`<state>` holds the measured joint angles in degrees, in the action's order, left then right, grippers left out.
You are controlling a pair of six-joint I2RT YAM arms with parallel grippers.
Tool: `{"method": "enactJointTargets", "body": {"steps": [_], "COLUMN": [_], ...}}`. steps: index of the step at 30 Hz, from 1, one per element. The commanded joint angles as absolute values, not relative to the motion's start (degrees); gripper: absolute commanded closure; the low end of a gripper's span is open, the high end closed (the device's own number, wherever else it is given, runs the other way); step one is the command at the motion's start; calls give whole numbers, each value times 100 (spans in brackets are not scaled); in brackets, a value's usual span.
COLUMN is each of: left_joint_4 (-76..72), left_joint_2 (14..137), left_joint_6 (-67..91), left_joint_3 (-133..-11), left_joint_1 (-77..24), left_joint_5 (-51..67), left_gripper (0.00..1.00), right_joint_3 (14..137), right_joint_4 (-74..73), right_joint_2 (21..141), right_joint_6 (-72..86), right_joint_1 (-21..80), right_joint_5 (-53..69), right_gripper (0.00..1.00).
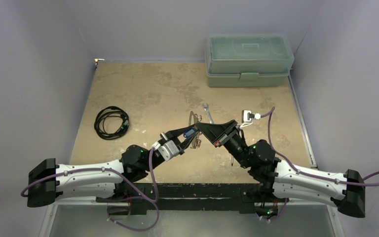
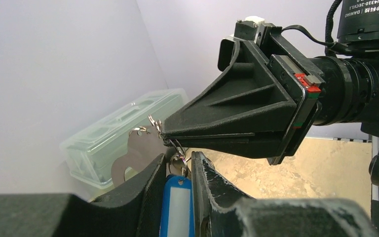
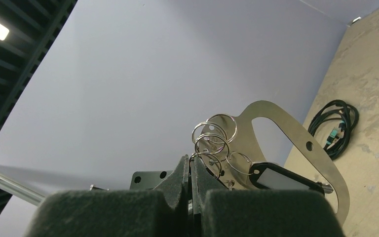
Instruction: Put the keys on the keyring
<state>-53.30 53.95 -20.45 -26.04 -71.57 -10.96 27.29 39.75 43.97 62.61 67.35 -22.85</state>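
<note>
The keyring (image 3: 276, 129), a flat grey metal plate with several split rings, is held up above the table. My right gripper (image 3: 190, 163) is shut on one of its rings. A key with a dark tag (image 3: 282, 178) hangs from another ring. In the left wrist view the keyring plate (image 2: 137, 150) shows just behind the right gripper's tip (image 2: 164, 132). My left gripper (image 2: 177, 160) is closing on a key with a blue tag (image 2: 177, 203), whose small ring sits right under the right gripper's tip. From above, both grippers (image 1: 191, 132) (image 1: 199, 125) meet at mid-table.
A silver wrench (image 1: 208, 112) lies just beyond the grippers. A coiled black cable (image 1: 111, 122) lies at the left. A closed green plastic box (image 1: 249, 59) stands at the back right. Grey walls close in the table's sides and back.
</note>
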Motion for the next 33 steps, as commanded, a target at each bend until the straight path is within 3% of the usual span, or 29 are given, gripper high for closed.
{"method": "enactJointTargets", "body": {"steps": [1, 6, 13, 23, 27, 30, 33], "left_joint_4": [-5826, -6019, -5937, -5049, -4653, -4236, -3678], "left_joint_2": [5431, 5496, 5568, 5229, 5027, 4898, 4811], "left_joint_6": [-2233, -2344, -2454, -2567, -2532, -2450, -2352], "left_joint_3": [-2760, -2767, -2778, -2910, -2977, -3129, -3345], "left_joint_1": [-7181, -7181, -7181, -7181, -7181, -7181, -7181], "left_joint_5": [-1435, -1742, -1870, -1776, -1784, -1723, -1634], "left_gripper": [77, 80, 100, 100, 100, 100, 100], "right_joint_3": [2724, 2666, 2652, 2514, 2445, 2458, 2648], "right_joint_4": [4455, 4500, 4491, 4525, 4451, 4177, 3881], "right_joint_2": [4408, 4400, 4352, 4221, 4060, 3855, 3573], "right_joint_6": [6393, 6438, 6442, 6407, 6279, 5928, 4579], "right_joint_1": [6724, 6724, 6724, 6722, 6724, 6723, 6721], "right_joint_5": [-2139, -2138, -2145, -2257, -2325, -2313, -1674], "right_gripper": [100, 100, 100, 99, 77, 69, 60]}}
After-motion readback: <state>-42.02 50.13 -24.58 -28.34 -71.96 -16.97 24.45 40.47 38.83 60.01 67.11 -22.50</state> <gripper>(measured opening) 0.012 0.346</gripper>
